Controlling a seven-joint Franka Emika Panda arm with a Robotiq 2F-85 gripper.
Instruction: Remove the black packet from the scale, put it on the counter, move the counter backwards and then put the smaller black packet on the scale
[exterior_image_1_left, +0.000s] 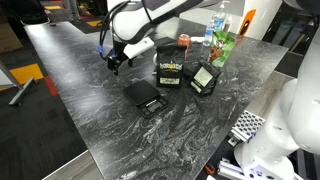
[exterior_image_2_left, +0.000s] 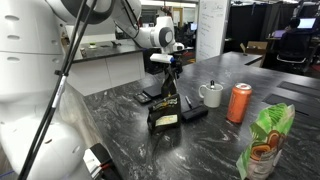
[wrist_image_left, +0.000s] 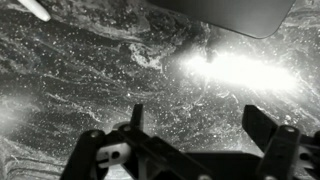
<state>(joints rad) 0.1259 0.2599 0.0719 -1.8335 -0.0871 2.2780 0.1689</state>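
Black packet (exterior_image_1_left: 170, 75), the larger pouch with the yellow-gold band, stands on the dark marbled worktop (exterior_image_1_left: 120, 140), off the scale and just to its right.

Going left to right in an exterior view, the claw (exterior_image_1_left: 117, 63) comes first. It hangs from the white arm (exterior_image_1_left: 150, 15) above the worktop, behind and to the left of the scale (exterior_image_1_left: 143, 96). The scale lies flat with its top bare. Next is the black packet, then the smaller black packet (exterior_image_1_left: 203, 78) with its pale label, close beside the larger one. I cannot tell whether the two pouches touch. A green bag (exterior_image_1_left: 224, 46) stands further right, towards the back edge.

From the opposite side in an exterior view, the claw (exterior_image_2_left: 172, 70) points down over the worktop beyond the scale. The black packet (exterior_image_2_left: 165, 112) stands upright in front of the scale, and the smaller black packet (exterior_image_2_left: 194, 113) sits low in front of it. A white mug (exterior_image_2_left: 211, 95), an orange can (exterior_image_2_left: 239, 103) and the green bag (exterior_image_2_left: 266, 140) follow to the right.

In the wrist view the claw (wrist_image_left: 197, 125) has its fingers (wrist_image_left: 135, 115) spread wide apart, with only the marbled worktop (wrist_image_left: 90, 70) between them. A dark shape crosses the top right corner; what it is cannot be told.
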